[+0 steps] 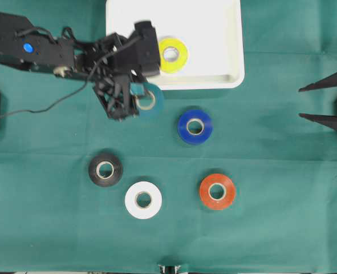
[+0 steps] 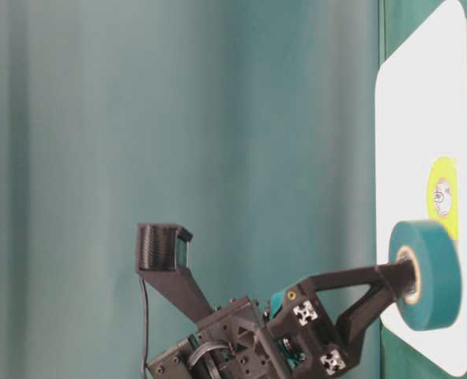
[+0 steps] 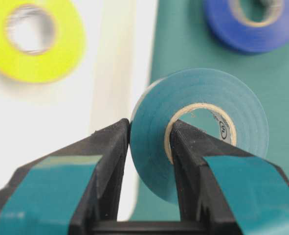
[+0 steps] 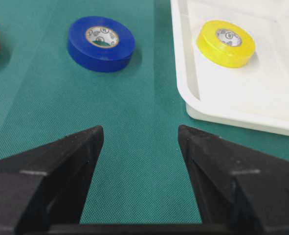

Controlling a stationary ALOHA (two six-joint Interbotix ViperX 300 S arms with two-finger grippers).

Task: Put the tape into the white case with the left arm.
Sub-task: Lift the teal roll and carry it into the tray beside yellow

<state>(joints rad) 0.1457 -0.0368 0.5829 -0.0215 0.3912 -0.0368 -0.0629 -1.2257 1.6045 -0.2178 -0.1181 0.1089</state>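
My left gripper (image 1: pixel 138 98) is shut on a teal tape roll (image 1: pixel 151 103), one finger in the roll's core and the other on its outer face (image 3: pixel 217 93). The roll hangs lifted just in front of the white case's (image 1: pixel 214 34) near rim, partly over the green cloth. In the table-level view the teal roll (image 2: pixel 431 272) stands on edge at the fingertips beside the case (image 2: pixel 411 118). A yellow tape roll (image 1: pixel 173 54) lies flat inside the case. My right gripper (image 1: pixel 311 103) stands open at the right edge with nothing in it.
Loose on the cloth lie a blue roll (image 1: pixel 195 126), a black roll (image 1: pixel 105 169), a white roll (image 1: pixel 143 200) and an orange-red roll (image 1: pixel 217 191). The right wrist view shows the blue roll (image 4: pixel 101 43) and the case's corner (image 4: pixel 183 73) ahead.
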